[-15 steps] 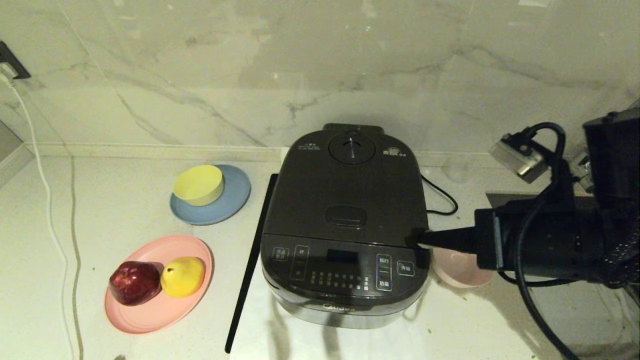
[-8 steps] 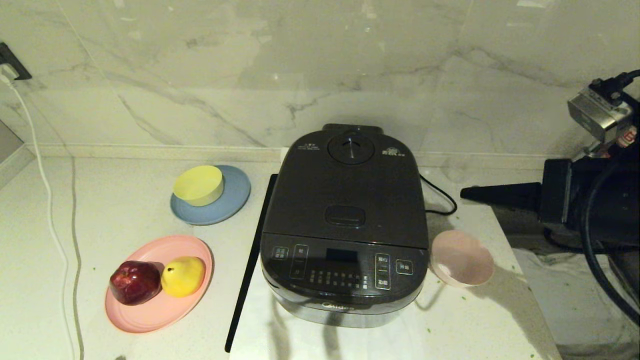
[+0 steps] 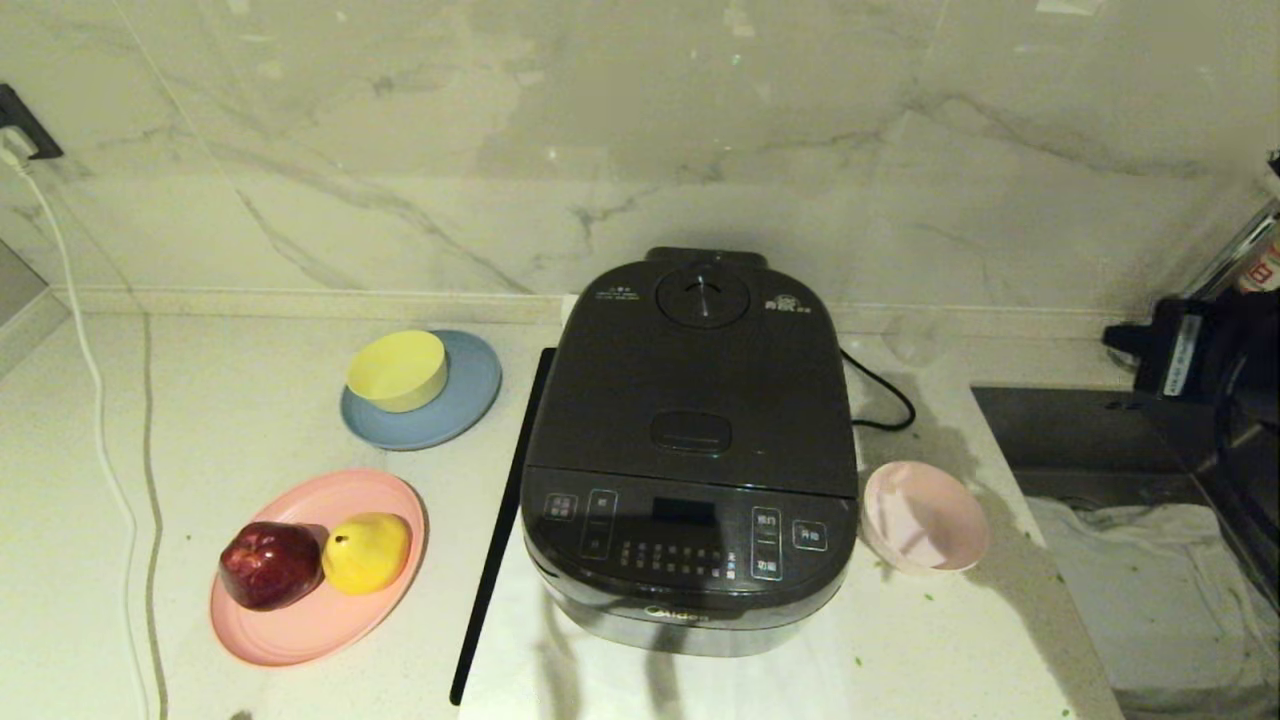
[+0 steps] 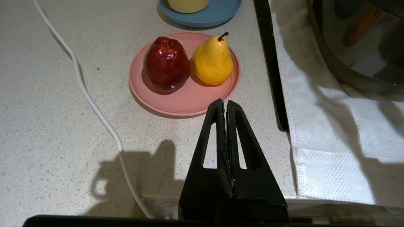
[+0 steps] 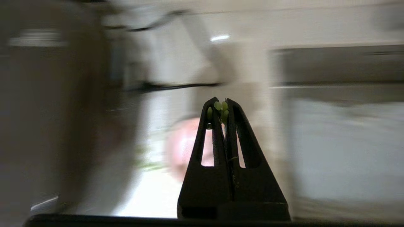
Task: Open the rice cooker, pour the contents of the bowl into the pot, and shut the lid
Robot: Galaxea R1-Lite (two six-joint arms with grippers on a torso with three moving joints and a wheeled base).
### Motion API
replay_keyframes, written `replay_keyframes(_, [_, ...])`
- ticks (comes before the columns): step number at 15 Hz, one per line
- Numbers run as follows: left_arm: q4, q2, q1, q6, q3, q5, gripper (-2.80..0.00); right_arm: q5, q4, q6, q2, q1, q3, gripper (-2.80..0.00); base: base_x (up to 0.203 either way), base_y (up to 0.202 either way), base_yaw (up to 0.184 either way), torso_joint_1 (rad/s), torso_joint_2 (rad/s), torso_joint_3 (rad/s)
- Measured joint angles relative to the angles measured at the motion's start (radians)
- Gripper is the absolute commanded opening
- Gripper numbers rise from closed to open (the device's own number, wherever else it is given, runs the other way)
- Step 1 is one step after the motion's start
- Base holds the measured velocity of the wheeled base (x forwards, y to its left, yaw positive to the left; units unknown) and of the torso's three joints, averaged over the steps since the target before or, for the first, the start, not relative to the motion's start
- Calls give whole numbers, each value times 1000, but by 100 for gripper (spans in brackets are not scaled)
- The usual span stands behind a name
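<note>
The dark rice cooker (image 3: 690, 450) stands mid-counter with its lid (image 3: 695, 385) down, so the pot is hidden. The pale pink bowl (image 3: 925, 515) sits by the cooker's front right corner and looks empty; it is a pink blur (image 5: 183, 145) in the right wrist view. A few green bits of the contents (image 5: 221, 107) cling between the tips of my right gripper (image 5: 221, 101), which is shut. That gripper shows at the head view's far right edge. My left gripper (image 4: 224, 101) is shut and empty, over the counter's front edge near the pink plate (image 4: 184, 104).
A yellow bowl (image 3: 398, 370) sits on a blue plate (image 3: 465, 405); an apple (image 3: 270, 565) and a pear (image 3: 367, 552) lie on the pink plate. A white cable (image 3: 100, 400) runs down the left. A black strip (image 3: 498, 530) edges the white towel (image 4: 331, 126). A sink (image 3: 1080, 440) lies right.
My right gripper has pulled away from the cooker's front right corner, rightward and back, to the head view's right edge, uncovering the pink bowl. The lid has stayed down.
</note>
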Motion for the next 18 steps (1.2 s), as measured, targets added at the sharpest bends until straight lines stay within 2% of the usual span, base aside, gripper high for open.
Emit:
replay_keyframes(1, [0,0,0,0,0,0,-280,-57,-1,-12,-30,0,21,-280,0,0,0,0,0,0])
replay_keyframes(5, [0,0,0,-1,0,0,-280,-175,12,-39,-195,-2,93,-280,0,0,0,0,0,0])
replay_keyframes(7, [0,0,0,0,0,0,-280,-266,17,-75,-301,-4,158,-280,0,0,0,0,0,0])
replay_keyframes(9, [0,0,0,-1,0,0,-280,-318,20,-113,-418,-12,230,-280,0,0,0,0,0,0])
replay_keyframes(18, [0,0,0,-1,0,0,-280,-330,126,-163,-884,-255,565,-280,0,0,0,0,0,0])
